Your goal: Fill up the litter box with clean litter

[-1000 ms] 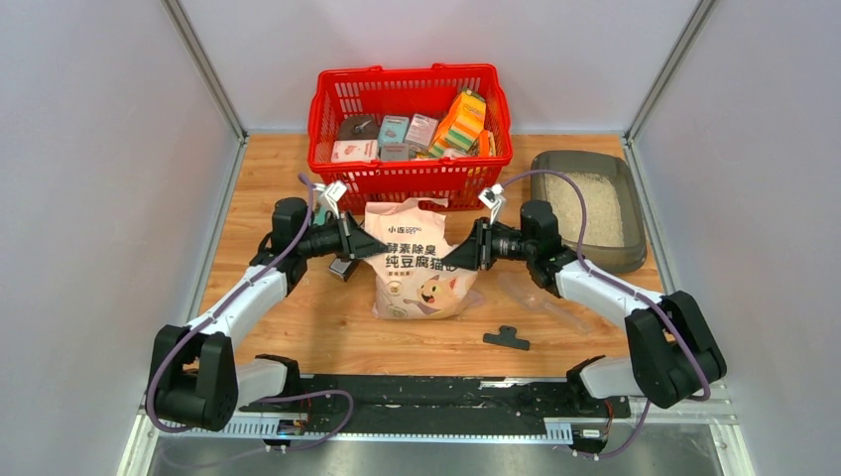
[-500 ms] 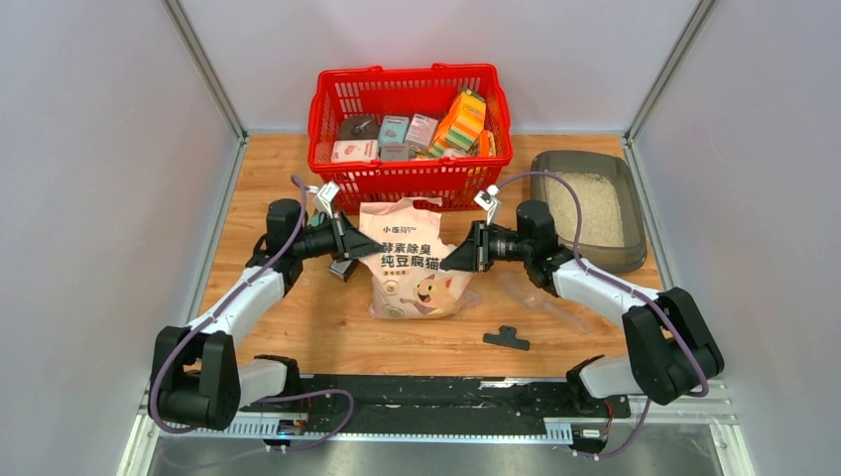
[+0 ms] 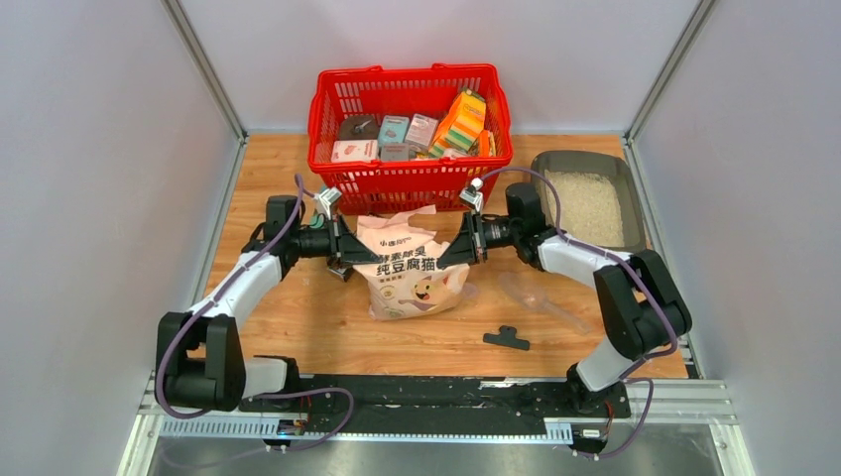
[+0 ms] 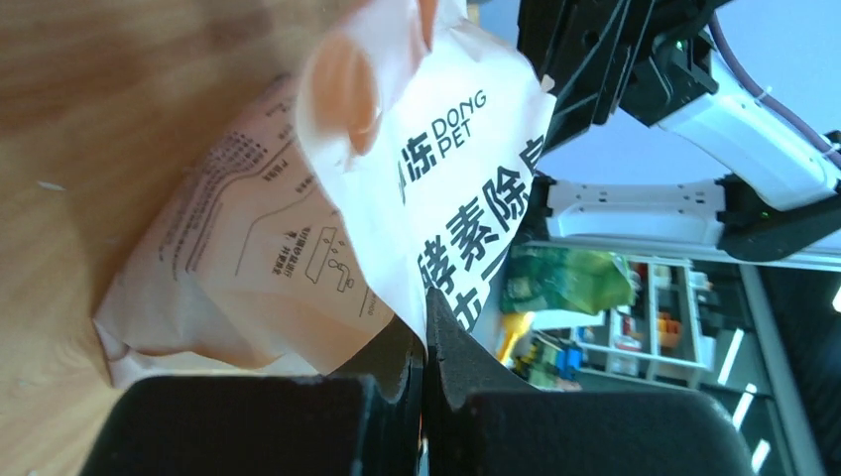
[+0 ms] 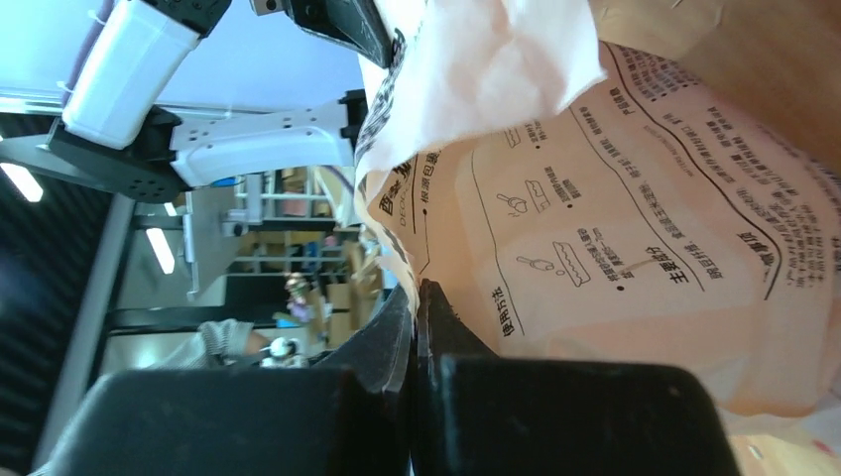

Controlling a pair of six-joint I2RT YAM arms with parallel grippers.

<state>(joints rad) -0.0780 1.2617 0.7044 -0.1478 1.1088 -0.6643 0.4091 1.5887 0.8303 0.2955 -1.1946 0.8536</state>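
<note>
Nearest me, the black clip [image 3: 507,338] lies where it was. My left gripper [image 3: 369,259] stays pinched tight on the bag [image 3: 417,286] at its left edge. My right gripper [image 3: 443,261], half open a second ago, is now clamped on the right edge. Both have turned nearly in place, crumpling the bag top. Farther right, the litter box [image 3: 542,165] holds clean litter [image 3: 592,208], beside the basket [image 3: 407,184].

White links [image 3: 243,283], black joints [image 3: 203,372], purple cables [image 3: 300,198]; left claw [image 3: 373,258], right claw [image 3: 442,262] black.
</note>
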